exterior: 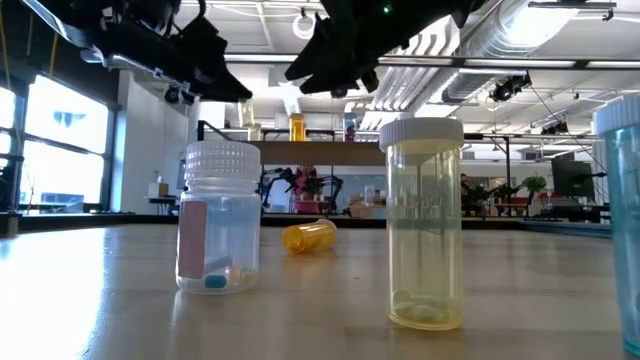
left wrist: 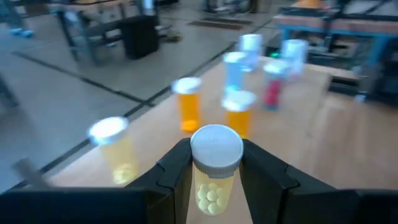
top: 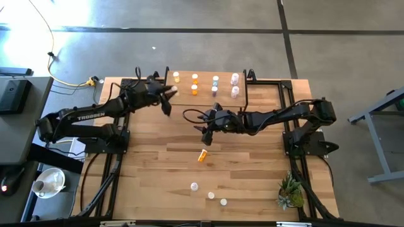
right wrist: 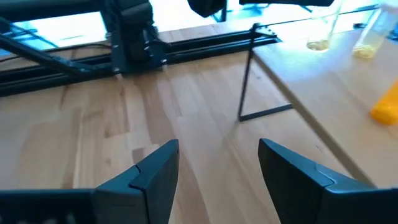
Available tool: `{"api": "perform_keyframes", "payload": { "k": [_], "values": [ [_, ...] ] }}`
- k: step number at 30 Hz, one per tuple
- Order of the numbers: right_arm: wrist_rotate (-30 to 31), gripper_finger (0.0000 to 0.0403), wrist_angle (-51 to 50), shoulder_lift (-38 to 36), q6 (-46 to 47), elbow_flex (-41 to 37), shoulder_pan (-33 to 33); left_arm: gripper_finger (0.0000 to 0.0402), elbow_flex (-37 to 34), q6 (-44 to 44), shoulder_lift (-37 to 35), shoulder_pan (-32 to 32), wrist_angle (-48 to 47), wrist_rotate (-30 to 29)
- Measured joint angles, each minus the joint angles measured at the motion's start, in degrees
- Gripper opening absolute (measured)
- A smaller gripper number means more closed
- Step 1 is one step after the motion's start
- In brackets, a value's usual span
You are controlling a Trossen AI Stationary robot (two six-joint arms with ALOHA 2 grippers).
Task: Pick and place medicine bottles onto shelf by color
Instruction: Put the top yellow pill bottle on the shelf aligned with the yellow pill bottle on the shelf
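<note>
From above, the left gripper [top: 169,93] hides all but the white cap of what it carries; only its wrist view shows the fingers [left wrist: 177,168] clamped on a yellowish bottle [left wrist: 214,171] with pale round pills inside. It hangs at the shelf's [top: 224,94] near left corner. On the shelf stand two orange bottles [top: 194,84], a yellowish one [top: 176,77], bluish ones [top: 215,84] and two pale ones [top: 235,85]; the left wrist view blurs them, so their contents can't be made out.

The right gripper [top: 208,129] hovers over bare table [top: 252,170] in front of the shelf, fingers about half open, holding nothing.

An orange bottle [top: 202,155] lies on its side mid-table. Three more [top: 209,195] stand near the front edge. In the low view a clear one [exterior: 218,218] holds a blue pill and a pink label; a taller yellowish one [exterior: 424,222] has a few pills at its bottom; a third [exterior: 622,200] is cut off at the edge. A small plant [top: 290,192] sits at the front right corner.
</note>
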Motion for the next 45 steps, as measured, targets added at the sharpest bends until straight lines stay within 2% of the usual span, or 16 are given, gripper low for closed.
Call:
{"api": "perform_keyframes", "payload": {
  "k": [3, 9, 25, 45],
  "values": [
    [2.13, 0.0211, 0.06, 0.0, 0.0, 0.0, 0.0, 0.0107, -0.02, -0.36, 1.11, 2.23, -0.21, -0.44],
    [2.38, 0.0211, 0.25, 0.0, -0.04, 0.0, -0.34, 0.0106, -0.02, -0.23, 2.62, 4.6, 1.27, 1.67],
    [2.38, 0.0211, 0.25, 0.02, -0.06, 0.0, -0.39, 0.0107, 0.01, -0.44, 5.6, 4.73, 1.34, 1.95],
    [2.38, 0.0211, 0.16, 0.04, -0.06, -0.02, -0.39, 0.0119, 0.04, -0.02, 5.71, 4.73, 1.3, 1.95]
  ]
}}
